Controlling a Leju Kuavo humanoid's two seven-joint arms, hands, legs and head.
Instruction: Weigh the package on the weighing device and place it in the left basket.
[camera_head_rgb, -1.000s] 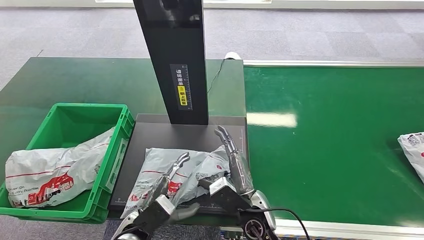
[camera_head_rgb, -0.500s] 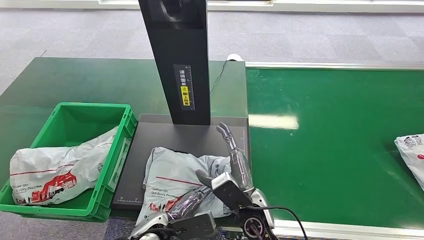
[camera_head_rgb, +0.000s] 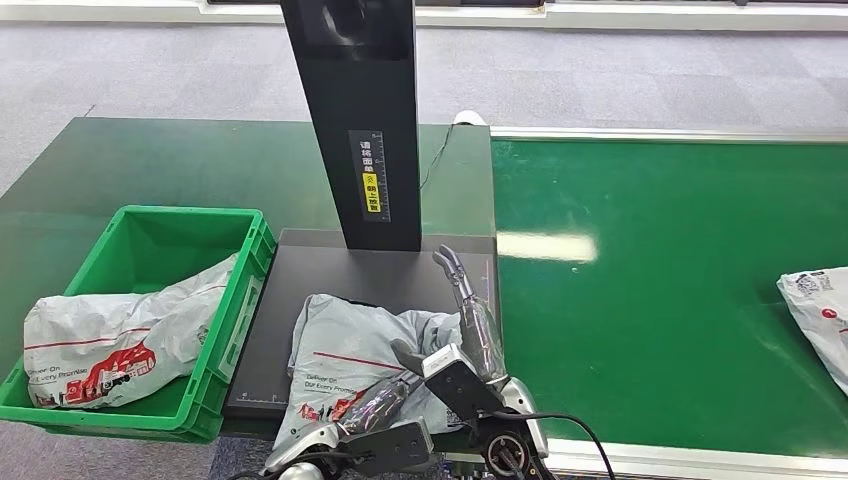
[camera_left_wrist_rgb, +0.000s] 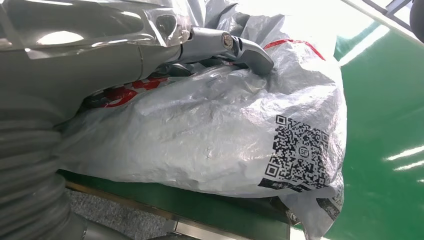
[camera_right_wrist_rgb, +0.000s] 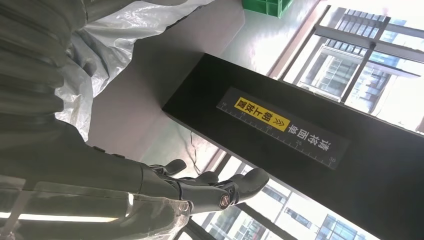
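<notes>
Head view: the grey package (camera_head_rgb: 350, 355) lies flat on the dark weighing device (camera_head_rgb: 300, 290), right of the green basket (camera_head_rgb: 215, 345). The left hand (camera_head_rgb: 385, 400) rests on the package's near edge; the right hand (camera_head_rgb: 470, 320) lies along its right side, fingers straight and apart, holding nothing.

Left wrist view: the left hand (camera_left_wrist_rgb: 150, 50) presses onto the package (camera_left_wrist_rgb: 225, 135); whether it grips, I cannot tell.

Right wrist view: the right hand (camera_right_wrist_rgb: 200, 187) is extended, with the package (camera_right_wrist_rgb: 105, 55) beside the wrist.
</notes>
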